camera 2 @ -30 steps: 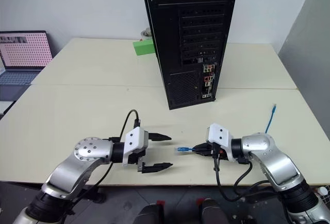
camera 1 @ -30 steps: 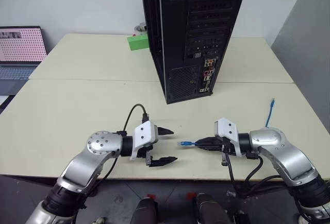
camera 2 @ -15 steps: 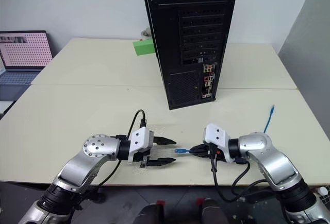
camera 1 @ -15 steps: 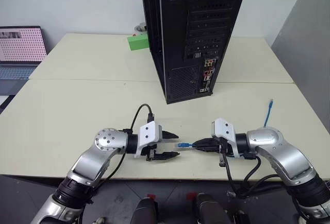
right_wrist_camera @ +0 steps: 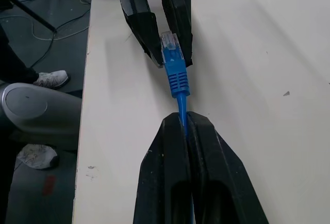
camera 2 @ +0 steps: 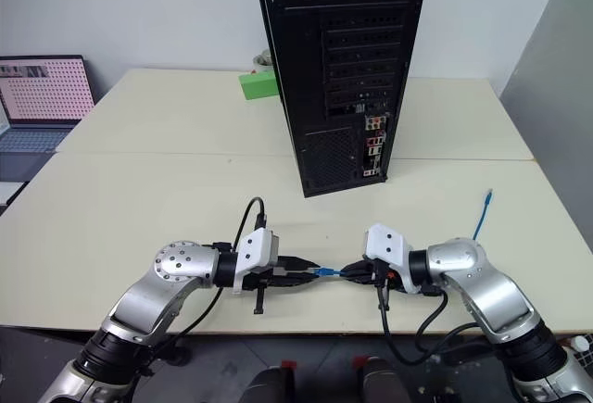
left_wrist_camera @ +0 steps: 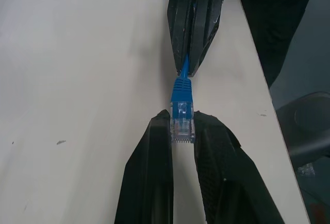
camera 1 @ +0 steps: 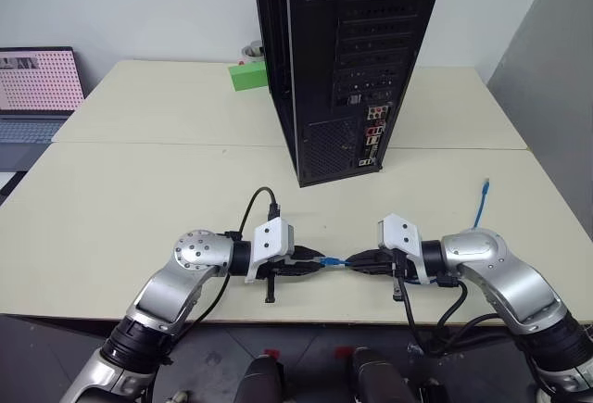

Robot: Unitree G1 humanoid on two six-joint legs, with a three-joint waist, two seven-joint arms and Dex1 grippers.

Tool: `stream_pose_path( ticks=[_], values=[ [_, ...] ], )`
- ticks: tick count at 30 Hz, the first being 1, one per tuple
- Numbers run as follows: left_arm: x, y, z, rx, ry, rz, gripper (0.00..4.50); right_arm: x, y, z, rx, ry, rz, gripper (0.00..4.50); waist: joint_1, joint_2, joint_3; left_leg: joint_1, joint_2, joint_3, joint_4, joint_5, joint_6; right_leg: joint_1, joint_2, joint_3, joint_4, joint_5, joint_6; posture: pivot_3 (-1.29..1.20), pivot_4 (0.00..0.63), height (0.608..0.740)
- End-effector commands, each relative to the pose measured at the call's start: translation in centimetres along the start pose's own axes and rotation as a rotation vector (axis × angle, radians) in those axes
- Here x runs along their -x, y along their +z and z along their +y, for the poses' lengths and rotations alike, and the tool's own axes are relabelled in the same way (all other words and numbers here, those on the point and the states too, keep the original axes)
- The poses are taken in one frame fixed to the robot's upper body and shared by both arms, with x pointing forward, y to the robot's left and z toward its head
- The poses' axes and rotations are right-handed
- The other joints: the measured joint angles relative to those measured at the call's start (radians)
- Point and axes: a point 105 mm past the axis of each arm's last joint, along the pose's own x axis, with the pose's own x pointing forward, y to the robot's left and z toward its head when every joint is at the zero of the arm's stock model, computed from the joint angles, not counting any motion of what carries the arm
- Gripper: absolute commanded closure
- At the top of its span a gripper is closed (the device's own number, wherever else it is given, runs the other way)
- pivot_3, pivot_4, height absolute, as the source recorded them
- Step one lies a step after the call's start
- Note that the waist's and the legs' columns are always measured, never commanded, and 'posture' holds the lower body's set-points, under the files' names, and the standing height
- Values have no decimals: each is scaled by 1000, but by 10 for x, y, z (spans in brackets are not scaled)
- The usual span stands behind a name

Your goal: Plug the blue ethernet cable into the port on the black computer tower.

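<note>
Both pincers clamped on the blue ethernet cable (camera 1: 334, 261): left pincer (left_wrist_camera: 181, 130) on its plug, right pincer (right_wrist_camera: 183, 119) on the cord

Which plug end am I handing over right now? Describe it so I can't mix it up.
In front of the black computer tower, near the table's front edge, the two claws meet. Between them sits the blue ethernet cable's clear plug, pinched by the left claw; the cable's other plug lies loose far right.

Near the desk's (camera 1: 139, 199) front edge, the left gripper (camera 1: 310, 265) and right gripper (camera 1: 357, 261) meet tip to tip, jaws closed on the blue ethernet cable (camera 1: 331, 260), with the black computer tower (camera 1: 347, 60) standing upright well behind them.
</note>
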Motion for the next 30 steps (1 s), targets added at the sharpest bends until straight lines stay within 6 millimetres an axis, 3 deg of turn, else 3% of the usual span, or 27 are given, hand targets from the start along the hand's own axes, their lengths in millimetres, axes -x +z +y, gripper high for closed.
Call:
stream_pose_path(
  ticks=[1, 2, 7, 11, 17, 22, 30],
  values=[
    [0, 6, 2, -54, 10, -13, 4192, 1, 9, 0, 49, 14, -10, 4500, 0, 0, 0, 0, 0, 0, 0, 0, 0, 0, 0, 0, 0, 0, 0, 0, 150, 740],
    [0, 5, 2, -62, 10, -7, 4192, 2, 8, 1, 48, 20, -8, 4015, 0, 0, 0, 0, 0, 0, 0, 0, 0, 0, 0, 0, 0, 0, 0, 0, 150, 740],
    [2, 2, 1, -139, 23, -3, 4192, 12, 8, 1, 36, 36, 4, 2836, 0, 0, 0, 0, 0, 0, 0, 0, 0, 0, 0, 0, 0, 0, 0, 0, 150, 740],
    [2, 5, 8, -359, 92, -19, 4192, 30, 7, 4, -40, 48, 4, 1835, 7, 0, 0, 0, 0, 0, 0, 0, 0, 0, 0, 0, 0, 0, 0, 0, 150, 740],
    [2, 13, 7, -640, 140, -98, 4193, 39, 31, 6, -241, 45, -164, 495, 11, 0, 0, 0, 0, 0, 0, 0, 0, 0, 0, 0, 0, 0, 0, 0, 150, 740],
    [5, 32, 8, -949, 213, -206, 4193, 34, 43, 5, -343, 43, -239, 446, 19, 0, 0, 0, 0, 0, 1, 0, 0, 0, 0, 0, 0, 1, 1, 0, 150, 740],
    [8, 34, 11, -1063, 261, -243, 4193, 19, 45, 0, -398, 24, -275, 446, 17, 0, 0, 0, 0, 0, 1, 0, 0, 1, 0, 0, 0, 1, 1, 0, 150, 740]
  ],
)
